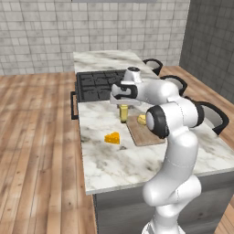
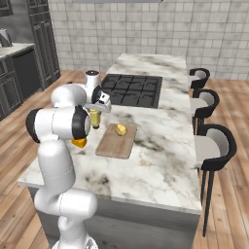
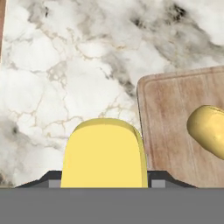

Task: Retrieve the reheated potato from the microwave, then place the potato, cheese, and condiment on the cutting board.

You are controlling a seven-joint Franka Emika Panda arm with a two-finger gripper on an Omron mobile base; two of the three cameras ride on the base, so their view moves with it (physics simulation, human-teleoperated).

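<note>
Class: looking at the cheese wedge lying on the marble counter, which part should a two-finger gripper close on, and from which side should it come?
Come from straight above and close on the cheese's two flat sloping sides: it lies low on the counter, with open marble around it.

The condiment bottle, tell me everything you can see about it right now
The condiment is a small yellow bottle of smooth, plastic-looking material. It stands upright beneath the gripper, whose dark fingertips sit on either side of it in the hand view, apparently gripping it. It is beside the cutting board, not on it, near the far-left corner, at the same end as the potato. Whether its base still touches the marble counter cannot be told. Its cap is hidden.
</note>
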